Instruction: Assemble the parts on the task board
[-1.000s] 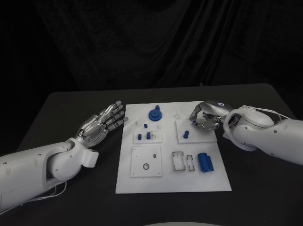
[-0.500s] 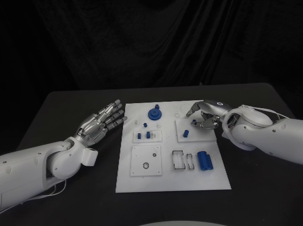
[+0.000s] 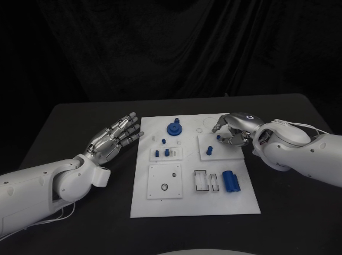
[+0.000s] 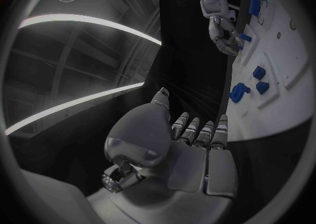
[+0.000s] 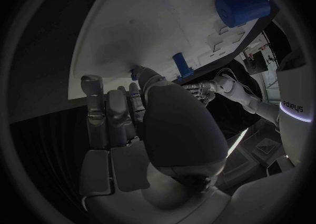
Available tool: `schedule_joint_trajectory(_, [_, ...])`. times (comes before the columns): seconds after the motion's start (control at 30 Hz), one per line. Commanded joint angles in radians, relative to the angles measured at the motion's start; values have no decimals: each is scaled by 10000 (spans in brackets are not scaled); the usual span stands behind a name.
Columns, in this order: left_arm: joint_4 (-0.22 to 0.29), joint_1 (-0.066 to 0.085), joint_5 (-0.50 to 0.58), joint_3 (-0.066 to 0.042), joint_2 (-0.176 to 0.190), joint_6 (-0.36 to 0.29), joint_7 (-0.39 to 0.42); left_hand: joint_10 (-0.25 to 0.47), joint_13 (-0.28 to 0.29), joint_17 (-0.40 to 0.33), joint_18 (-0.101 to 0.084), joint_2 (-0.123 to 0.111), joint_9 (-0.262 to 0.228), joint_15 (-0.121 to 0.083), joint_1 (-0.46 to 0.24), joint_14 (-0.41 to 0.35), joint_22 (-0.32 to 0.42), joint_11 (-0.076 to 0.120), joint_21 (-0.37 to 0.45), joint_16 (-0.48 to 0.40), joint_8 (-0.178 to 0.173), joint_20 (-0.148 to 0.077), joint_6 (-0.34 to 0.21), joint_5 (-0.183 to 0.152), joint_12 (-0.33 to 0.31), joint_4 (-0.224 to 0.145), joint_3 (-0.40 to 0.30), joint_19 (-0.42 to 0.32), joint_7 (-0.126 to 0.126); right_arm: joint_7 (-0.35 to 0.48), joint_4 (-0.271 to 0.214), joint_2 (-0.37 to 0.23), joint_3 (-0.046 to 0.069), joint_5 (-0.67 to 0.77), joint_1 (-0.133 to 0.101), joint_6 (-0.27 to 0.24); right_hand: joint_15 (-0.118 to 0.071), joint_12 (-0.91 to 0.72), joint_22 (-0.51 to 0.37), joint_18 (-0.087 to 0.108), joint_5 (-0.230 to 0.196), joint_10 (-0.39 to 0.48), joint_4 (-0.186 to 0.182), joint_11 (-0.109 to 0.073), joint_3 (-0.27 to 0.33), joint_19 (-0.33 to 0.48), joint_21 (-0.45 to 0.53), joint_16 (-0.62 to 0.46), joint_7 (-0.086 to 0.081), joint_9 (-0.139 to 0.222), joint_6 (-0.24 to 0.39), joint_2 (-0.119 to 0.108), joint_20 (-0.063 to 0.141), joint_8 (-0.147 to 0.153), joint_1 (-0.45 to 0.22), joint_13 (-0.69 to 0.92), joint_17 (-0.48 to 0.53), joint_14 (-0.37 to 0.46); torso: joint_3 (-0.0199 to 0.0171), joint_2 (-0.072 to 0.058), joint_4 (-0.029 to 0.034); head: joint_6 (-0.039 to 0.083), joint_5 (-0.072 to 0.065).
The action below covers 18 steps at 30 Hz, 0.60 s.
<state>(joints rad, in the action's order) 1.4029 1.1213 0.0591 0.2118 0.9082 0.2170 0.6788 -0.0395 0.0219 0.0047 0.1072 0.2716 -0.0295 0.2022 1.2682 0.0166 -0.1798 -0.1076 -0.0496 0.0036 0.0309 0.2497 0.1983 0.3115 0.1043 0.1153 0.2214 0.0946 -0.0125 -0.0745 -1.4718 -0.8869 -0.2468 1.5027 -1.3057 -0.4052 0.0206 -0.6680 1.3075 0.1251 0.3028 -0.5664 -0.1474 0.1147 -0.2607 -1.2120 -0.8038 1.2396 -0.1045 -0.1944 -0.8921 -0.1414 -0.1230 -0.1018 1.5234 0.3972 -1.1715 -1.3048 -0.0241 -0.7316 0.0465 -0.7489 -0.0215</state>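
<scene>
The white task board (image 3: 194,208) lies mid-table. My right hand (image 3: 232,130) hovers over its far right corner, and thumb and a finger are parted by a small blue peg (image 3: 219,138) at the board's surface, with one finger stretched out towards the board's middle. The right wrist view shows the small blue peg (image 5: 134,71) at the thumb tip. A taller blue peg (image 3: 210,150) stands just beside it. My left hand (image 3: 114,138) is held flat and open off the board's left edge, holding nothing; the left wrist view shows its fingers (image 4: 197,129) straight and apart.
A round blue part (image 3: 174,128) stands at the board's far middle. Small blue pegs (image 3: 164,153) sit in a plate left of centre. A blue cylinder (image 3: 231,182) lies at the near right, beside two slotted pockets (image 3: 204,181). Black table (image 3: 79,114) surrounds the board.
The right hand's fingers have uncurled somewhat, one finger now reaching out over the board. The left hand has stayed where it was.
</scene>
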Motion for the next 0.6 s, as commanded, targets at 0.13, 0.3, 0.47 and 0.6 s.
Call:
schedule_joint_trajectory(0.13, [-1, 3, 71, -9, -30, 213, 1318, 24, -2, 14, 153, 52, -1, 92, 148, 14, -27, -64, -57, 36, -21, 136, 18, 144, 1, -125, 8, 25, -12, -199, -145, -109, 2, 372, 27, -331, -62, -1022, 849, 111, 424, -421, -42, -64, -98, -182, -232, 141, 17, -146, -374, 100, 23, -190, 18, 495, -81, -137, 0, 0, 0, 0, -3])
schedule_joint_trajectory(0.3, [-28, 3, 71, -9, -42, 222, 1309, 25, -2, 18, 179, 89, 0, 106, 203, 30, -37, -74, -73, 42, -22, 174, 11, 296, 4, -218, 5, 41, -5, -174, -180, -149, 2, 381, 30, -387, -92, -1430, 902, 72, 570, -538, -50, -128, -167, -321, -482, 258, 23, -284, -562, 131, 50, -316, -9, 717, -175, -254, 1, 3, 10, -29, -22])
schedule_joint_trajectory(0.47, [-51, 2, 71, -9, -61, 230, 1297, 24, -1, 25, 204, 121, -1, 119, 263, 54, -53, -88, -92, 52, -22, 209, 10, 451, 11, -323, -11, 61, 11, -141, -184, -133, 2, 383, 40, -406, -119, -1598, 973, 21, 618, -744, -77, -204, -235, -515, -815, 406, -20, -356, -560, 162, 75, -335, -38, 778, -313, -422, 0, 2, 4, -59, -9])
schedule_joint_trajectory(0.6, [-80, 2, 71, -9, -80, 244, 1283, 22, 0, 27, 216, 137, 1, 128, 303, 64, -58, -98, -101, 57, -23, 228, -1, 539, 17, -391, -28, 70, 12, -124, -173, -92, 2, 384, 47, -381, -128, -1634, 1001, -1, 616, -859, -103, -241, -270, -599, -952, 469, -40, -398, -590, 183, 85, -361, -63, 778, -373, -501, 5, -2, -8, -99, 17])
